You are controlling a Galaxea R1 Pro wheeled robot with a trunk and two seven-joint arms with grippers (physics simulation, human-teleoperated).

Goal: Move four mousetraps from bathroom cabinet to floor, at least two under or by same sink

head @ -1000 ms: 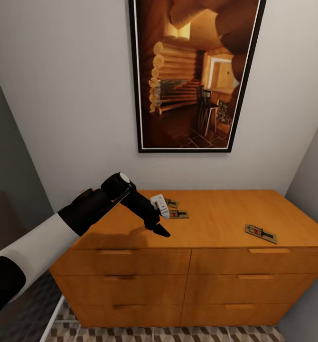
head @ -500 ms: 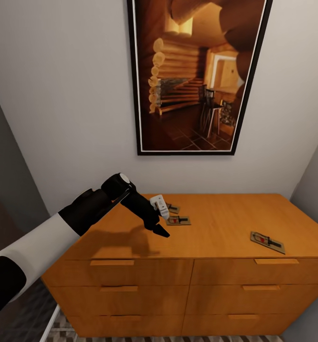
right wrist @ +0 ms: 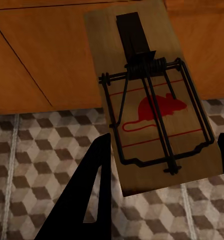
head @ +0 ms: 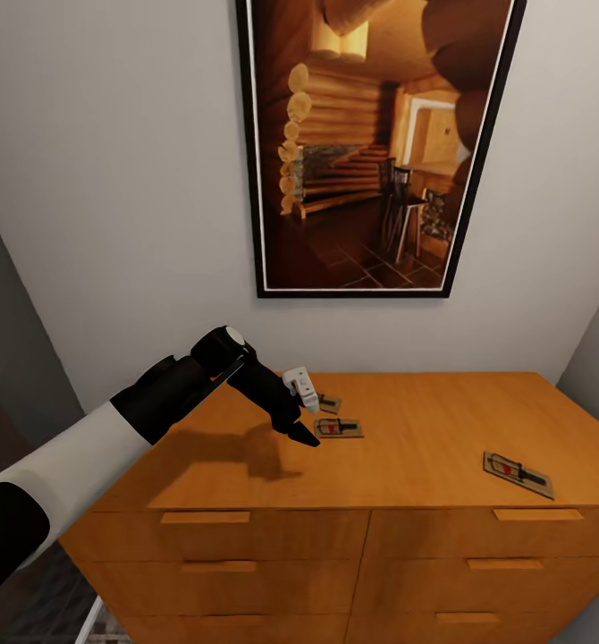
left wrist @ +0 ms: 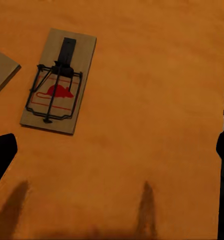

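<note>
- Against a pale wall, a wide orange-brown wooden cabinet (head: 407, 447) stands with a flat top and rows of drawer fronts below.
- Above the cabinet hangs a tall framed picture (head: 371, 143) of a log-cabin interior with a staircase and chairs.
- The robot's left arm, white at the forearm and black toward the wrist, reaches in over the near-left part of the cabinet top.
- The left gripper (head: 305, 437) points down and forward just above the wood, casting a shadow on the surface. In the left wrist view its two dark fingertips (left wrist: 0, 155) sit far apart with bare wood between them, so its jaws are spread wide and hold nothing.
- One mousetrap (head: 339, 427) lies flat on the cabinet top just beside the left gripper's tip: a small wooden board with dark wire and a red mouse mark.
- A second mousetrap (head: 329, 402) lies close behind the first, nearer the wall, partly hidden by a white part of the wrist.
- A third mousetrap (head: 518, 473) lies well apart from these, near the cabinet's front right edge.
- In the right wrist view, a fourth mousetrap (right wrist: 152, 100) sits between the right gripper's dark fingers (right wrist: 86, 200), one finger at each side. The right gripper (right wrist: 164, 165) appears clamped on this trap.
- Behind that held trap are the cabinet's drawer fronts and, below them, the bathroom floor (right wrist: 36, 150) of brown, beige and white cube-patterned tiles.
</note>
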